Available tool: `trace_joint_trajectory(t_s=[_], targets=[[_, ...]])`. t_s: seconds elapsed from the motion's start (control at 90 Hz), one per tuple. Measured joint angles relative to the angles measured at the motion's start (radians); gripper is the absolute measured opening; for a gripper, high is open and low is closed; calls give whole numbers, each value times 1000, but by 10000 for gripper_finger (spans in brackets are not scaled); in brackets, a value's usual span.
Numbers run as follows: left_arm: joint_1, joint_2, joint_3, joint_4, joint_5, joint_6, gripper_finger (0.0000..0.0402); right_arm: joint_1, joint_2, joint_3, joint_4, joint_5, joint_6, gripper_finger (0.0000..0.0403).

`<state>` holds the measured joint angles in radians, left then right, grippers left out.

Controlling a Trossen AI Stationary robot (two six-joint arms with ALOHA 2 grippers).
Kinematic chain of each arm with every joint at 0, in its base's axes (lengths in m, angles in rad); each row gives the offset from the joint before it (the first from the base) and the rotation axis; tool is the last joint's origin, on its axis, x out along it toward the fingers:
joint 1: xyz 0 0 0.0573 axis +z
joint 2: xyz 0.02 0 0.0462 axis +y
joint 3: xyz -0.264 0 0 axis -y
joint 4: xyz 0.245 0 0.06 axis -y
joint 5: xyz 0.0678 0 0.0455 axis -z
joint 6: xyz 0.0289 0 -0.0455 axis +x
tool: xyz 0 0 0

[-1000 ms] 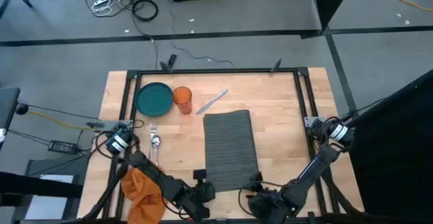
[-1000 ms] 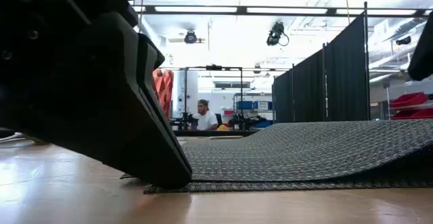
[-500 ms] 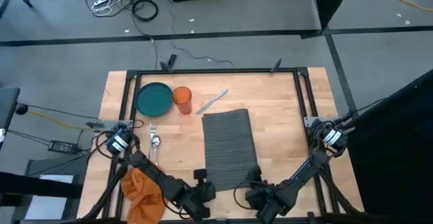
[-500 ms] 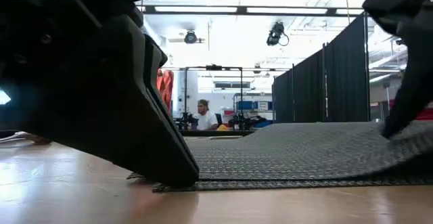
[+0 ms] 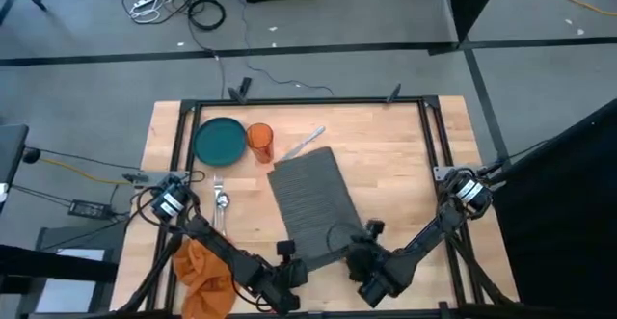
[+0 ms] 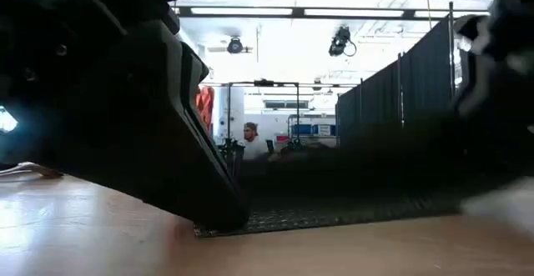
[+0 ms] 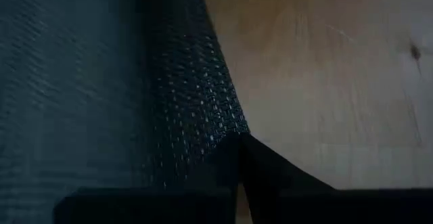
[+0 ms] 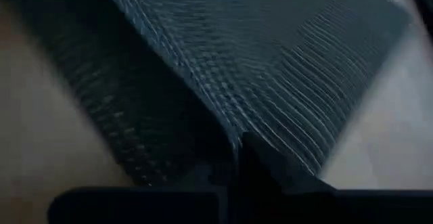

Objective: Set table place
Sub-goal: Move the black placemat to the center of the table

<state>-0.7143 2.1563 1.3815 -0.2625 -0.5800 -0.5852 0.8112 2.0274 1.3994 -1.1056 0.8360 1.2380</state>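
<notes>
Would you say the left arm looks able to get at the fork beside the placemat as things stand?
Probably not right away: the left gripper is shut on the placemat at its near edge. The fork lies uncovered on the table beside that arm, so it looks reachable after letting go.

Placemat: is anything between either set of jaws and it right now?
Nothing visible. The left gripper and right gripper are both at the placemat near edge, jaws closed on its corners. The knife, orange cup and plate lie beside its far end, the fork by its left side, not in between.

Grey floor (image 5: 386,11) — cables (image 5: 174,1), black curtains (image 6: 400,92).
</notes>
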Motion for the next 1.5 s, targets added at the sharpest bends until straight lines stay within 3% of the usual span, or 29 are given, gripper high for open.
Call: trace_joint_trajectory(t_s=[0.144, 0.322, 0.589, 0.744, 0.8, 0.989, 1.144, 1.333, 1.5], targets=[[-25, -1, 1, -33, -2, -46, 0, 69, -55, 22, -221, -39, 339, 0], [-52, -2, 1, -66, -63, -99, 0, 155, -64, 10, -284, -89, 679, 0], [-64, -7, 90, -103, -150, -21, 0, 216, -1, -26, -181, -159, 880, 0], [-51, -8, 136, -127, -290, 92, 0, 216, 2, -38, -111, -154, 875, 0], [-24, -10, 137, -123, -295, 122, 0, 214, 2, -38, -103, -150, 871, 0], [85, 8, 62, -63, -93, 135, 0, 194, 2, -38, -12, -189, 797, 5], [106, -1, 6, -41, 26, 76, 0, 187, 1, -29, 29, -231, 655, 48], [71, -4, 4, -67, 56, 26, 0, 190, -58, 46, -19, -438, 502, 123], [36, -3, 7, -67, 80, -22, 0, 202, -158, 117, 10, -662, 305, 165]])
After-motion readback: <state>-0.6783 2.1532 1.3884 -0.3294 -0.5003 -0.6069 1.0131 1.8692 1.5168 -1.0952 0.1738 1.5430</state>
